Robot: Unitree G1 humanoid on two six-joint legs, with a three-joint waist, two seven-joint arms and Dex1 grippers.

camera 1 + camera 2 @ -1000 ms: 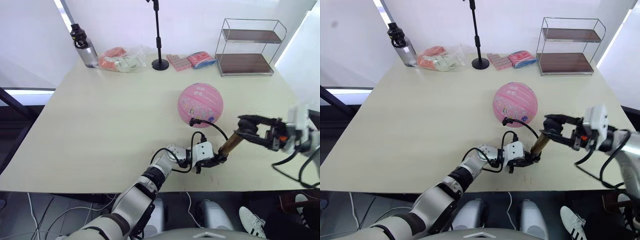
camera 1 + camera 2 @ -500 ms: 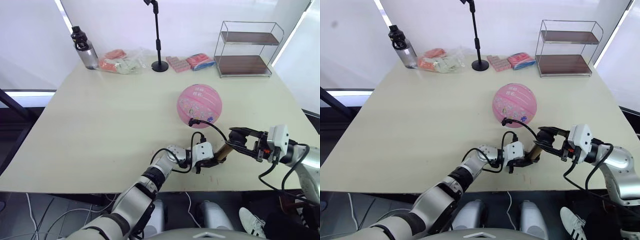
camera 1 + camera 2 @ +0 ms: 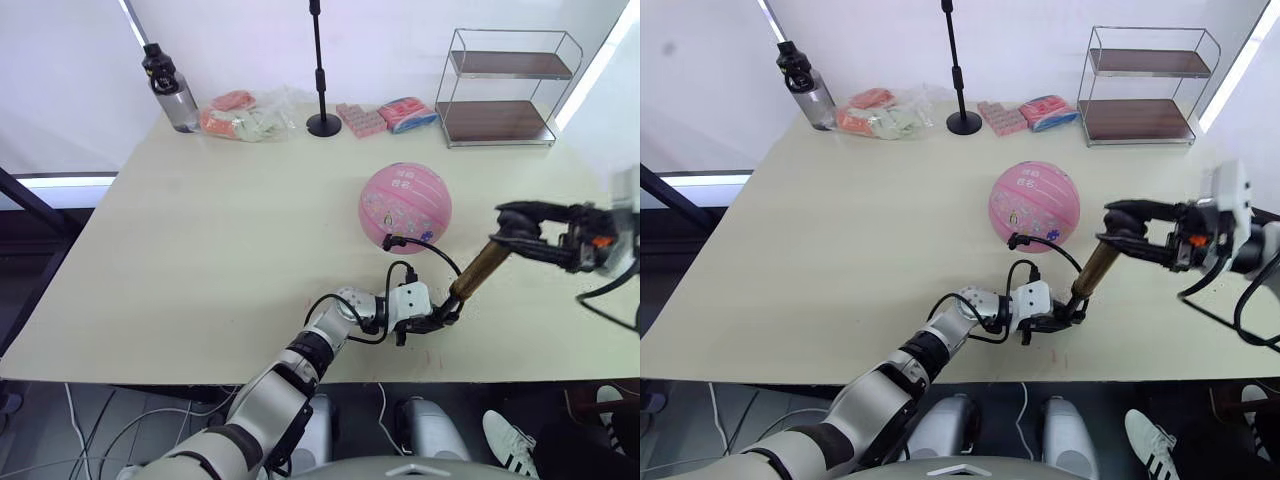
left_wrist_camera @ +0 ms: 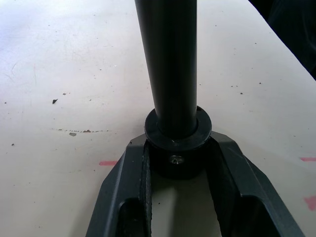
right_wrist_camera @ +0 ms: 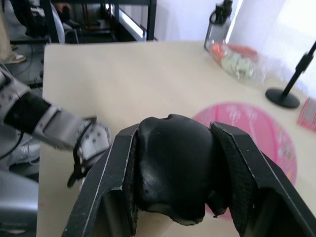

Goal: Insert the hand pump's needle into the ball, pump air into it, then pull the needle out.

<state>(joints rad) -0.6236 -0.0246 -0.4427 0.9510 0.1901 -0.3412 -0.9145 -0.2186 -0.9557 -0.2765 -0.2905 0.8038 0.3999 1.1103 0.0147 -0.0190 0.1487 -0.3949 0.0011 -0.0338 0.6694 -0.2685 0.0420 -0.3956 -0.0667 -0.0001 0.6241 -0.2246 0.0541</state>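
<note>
Both fingers (image 4: 148,168) flank hand pump (image 4: 173,74) base

The left arm (image 3: 300,365) is built of silver-grey segments with black joint bands; a looping black cable runs along its wrist to a white block that carries the left gripper (image 3: 432,322). That gripper has 2 black fingers (image 4: 129,197) with ribbed inner pads. The right gripper (image 3: 520,220) also has 2 black fingers (image 5: 106,190), and behind it sit a white housing, an orange detail and trailing black cables.
</note>
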